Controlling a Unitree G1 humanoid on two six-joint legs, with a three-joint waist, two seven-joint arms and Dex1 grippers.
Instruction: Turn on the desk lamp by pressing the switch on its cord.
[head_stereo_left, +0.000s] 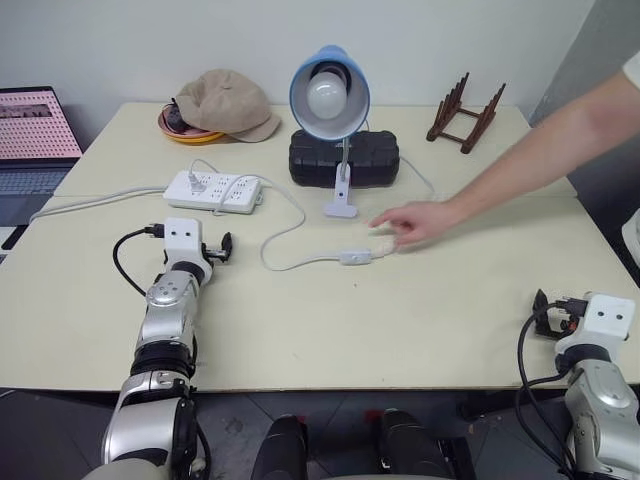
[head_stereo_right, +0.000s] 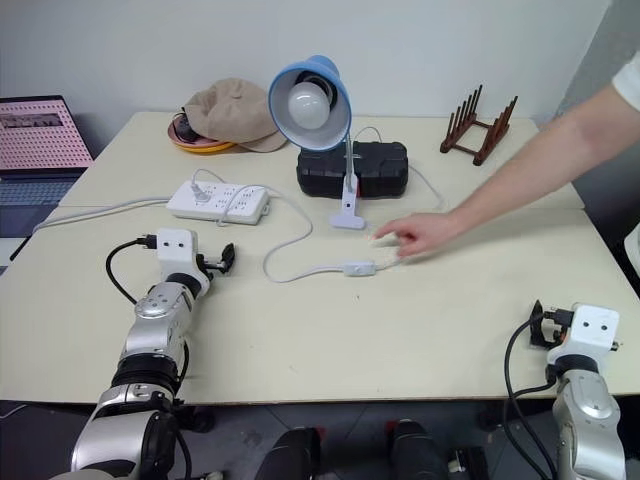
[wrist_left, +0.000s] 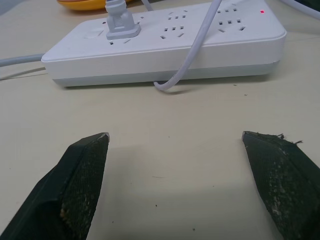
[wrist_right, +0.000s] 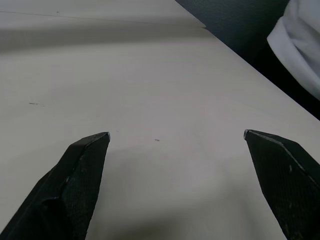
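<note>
The desk lamp (head_stereo_left: 330, 93), with a blue shade and a white bulb that does not glow, stands on its clip base mid-table. Its thin white cord (head_stereo_left: 282, 232) loops from the power strip to the switch (head_stereo_left: 355, 257), which lies flat in front of the lamp. A person's hand (head_stereo_left: 412, 222) rests on the table just right of the switch, fingertips at the cord. My left gripper (wrist_left: 175, 137) is open and low over the table, facing the power strip, well to the left of the switch. At the table's near right corner my right gripper (wrist_right: 177, 135) is open and holds nothing.
A white power strip (head_stereo_left: 213, 190) lies ahead of my left hand. A black box (head_stereo_left: 370, 158) sits behind the lamp. A tan hat (head_stereo_left: 228, 100) covers an orange bowl at the back left, a wooden rack (head_stereo_left: 466, 112) stands at the back right, and a laptop (head_stereo_left: 35, 130) is at the far left.
</note>
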